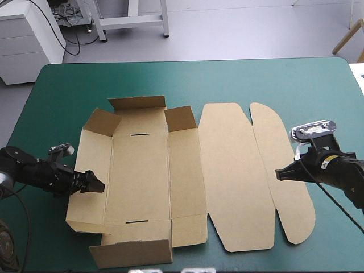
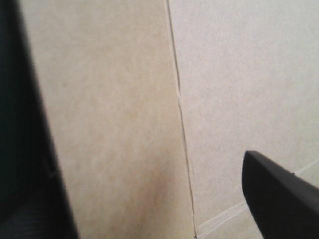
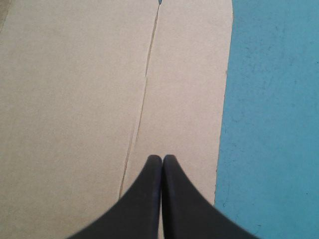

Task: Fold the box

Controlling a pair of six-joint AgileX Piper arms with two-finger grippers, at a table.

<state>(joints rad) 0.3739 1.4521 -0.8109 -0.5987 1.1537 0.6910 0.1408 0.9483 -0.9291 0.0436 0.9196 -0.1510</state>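
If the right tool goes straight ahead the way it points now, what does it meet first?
The box's rounded end flap, flat ahead of the shut right tool; past it, the crease and the lid panel. Whether it would touch or pass above, I cannot tell.

We take this for a lab: a teal-green covered counter [image 1: 187, 79] on grey floor [image 1: 239, 28], a white drawer cabinet [image 1: 28, 40], loose black cables [image 1: 71, 25], a white metal stand [image 1: 131, 20].
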